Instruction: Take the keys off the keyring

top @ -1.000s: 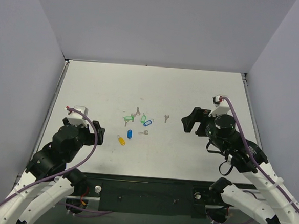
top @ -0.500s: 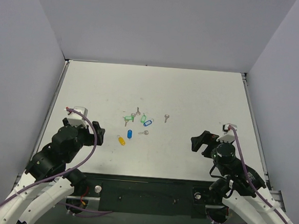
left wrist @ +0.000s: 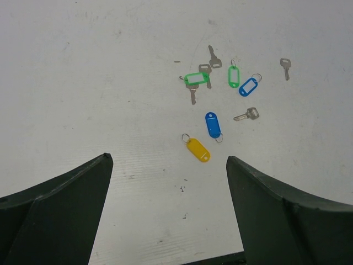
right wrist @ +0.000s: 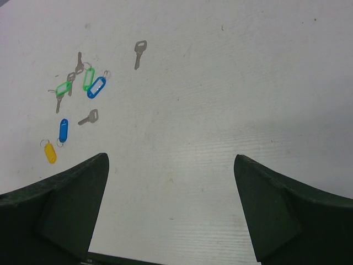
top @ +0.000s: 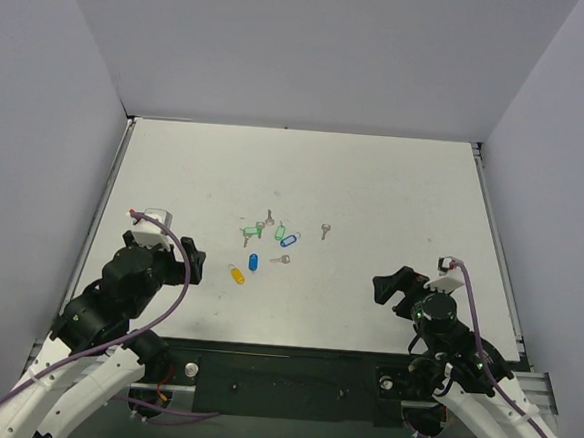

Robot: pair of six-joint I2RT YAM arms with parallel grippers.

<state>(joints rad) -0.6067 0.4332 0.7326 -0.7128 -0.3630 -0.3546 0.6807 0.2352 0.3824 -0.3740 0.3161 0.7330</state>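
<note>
The deep-blue tag (left wrist: 212,124) and the yellow tag (left wrist: 198,149) are lying close together near the middle of the table (left wrist: 83,83). Each one is showing only a thin bare ring at one end, and I am seeing no key on them. One loose key (left wrist: 246,115) is lying just right of the deep-blue tag, and a second key (left wrist: 284,68) is resting farther right and farther away. The green-tagged bunch (left wrist: 197,79) and the lighter blue tag (left wrist: 249,86) are lying just beyond.

Both arms are sitting at the near edge, well apart from these pieces. The left gripper (left wrist: 168,160) is hanging with its fingers spread wide and empty, and the right gripper (right wrist: 171,157) likewise.

I am judging that the removal is practically done and the arms are parking. To do this well, they should be keeping high and near, so that no finger is sweeping the small pieces together.
</note>
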